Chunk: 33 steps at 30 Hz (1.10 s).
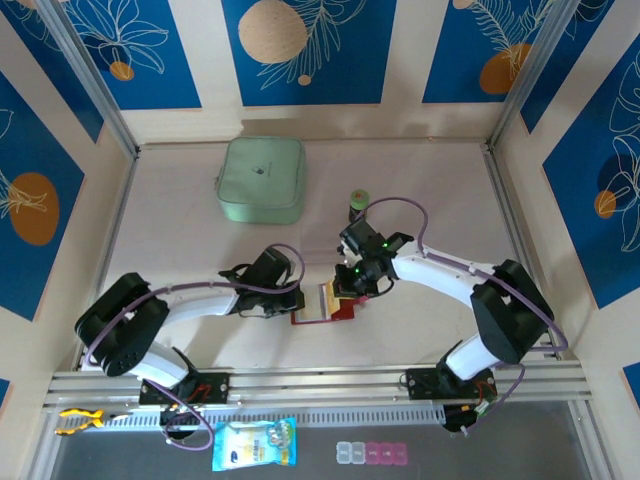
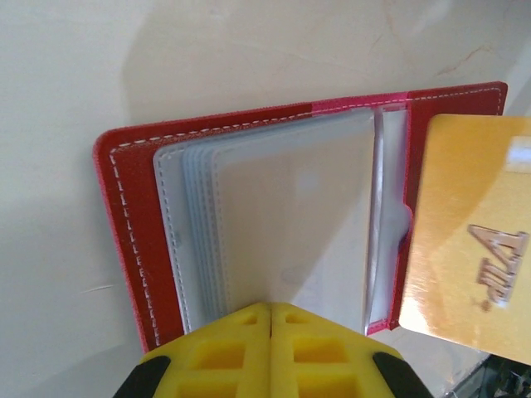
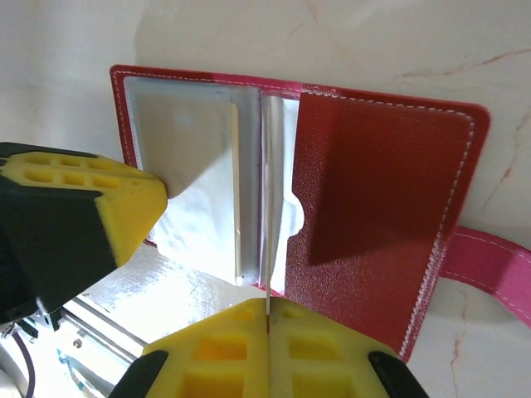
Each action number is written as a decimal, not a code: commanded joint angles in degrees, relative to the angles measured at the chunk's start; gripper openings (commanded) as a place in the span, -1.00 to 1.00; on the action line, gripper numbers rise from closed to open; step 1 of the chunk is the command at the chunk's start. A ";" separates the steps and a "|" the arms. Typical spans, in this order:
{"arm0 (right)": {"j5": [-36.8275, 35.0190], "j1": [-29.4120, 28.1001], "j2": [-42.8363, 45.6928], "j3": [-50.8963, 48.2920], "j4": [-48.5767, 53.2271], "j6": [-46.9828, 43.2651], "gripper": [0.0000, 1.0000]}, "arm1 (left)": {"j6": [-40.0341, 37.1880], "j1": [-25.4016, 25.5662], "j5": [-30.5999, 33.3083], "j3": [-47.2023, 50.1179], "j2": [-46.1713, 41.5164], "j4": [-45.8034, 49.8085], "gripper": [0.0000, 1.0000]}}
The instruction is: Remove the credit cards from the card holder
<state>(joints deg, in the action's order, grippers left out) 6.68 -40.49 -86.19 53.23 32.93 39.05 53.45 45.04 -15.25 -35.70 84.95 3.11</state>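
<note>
The red card holder (image 1: 310, 319) (image 2: 133, 224) (image 3: 382, 207) lies open on the table between the arms, its clear pockets (image 2: 290, 215) fanned out. My left gripper (image 1: 297, 300) (image 2: 271, 308) is shut, pressing on the clear pocket leaves; its yellow finger (image 3: 124, 207) shows against them in the right wrist view. My right gripper (image 1: 349, 291) (image 3: 267, 313) is shut on an orange-gold credit card (image 2: 469, 240), seen edge-on (image 3: 267, 286) above the wallet's fold. The card stands over the wallet's right half. Other cards are hidden.
A mint-green square case (image 1: 261, 180) sits at the back. A small dark jar with a green cap (image 1: 357, 202) stands behind the right gripper. The wallet's red strap (image 3: 494, 261) trails to the right. Walls enclose the table on three sides.
</note>
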 commanded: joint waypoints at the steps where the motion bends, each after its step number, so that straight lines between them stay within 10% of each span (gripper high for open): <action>1: -0.90 -0.29 2.49 -0.16 2.46 -0.02 -0.94 | -1.68 0.36 3.16 -0.34 -0.26 6.41 -0.96; 10: -3.64 -0.12 3.58 2.90 4.88 -7.61 -1.00 | -1.55 0.32 2.15 -0.24 -0.85 5.24 -0.94; 33: -3.40 5.60 -12.11 31.29 19.68 -74.04 -1.00 | -1.86 -0.82 6.65 1.47 -14.10 11.49 -0.81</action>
<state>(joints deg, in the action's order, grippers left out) 2.31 -36.27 -96.29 79.96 47.64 -24.43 51.96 44.71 -10.26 -35.40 72.90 12.10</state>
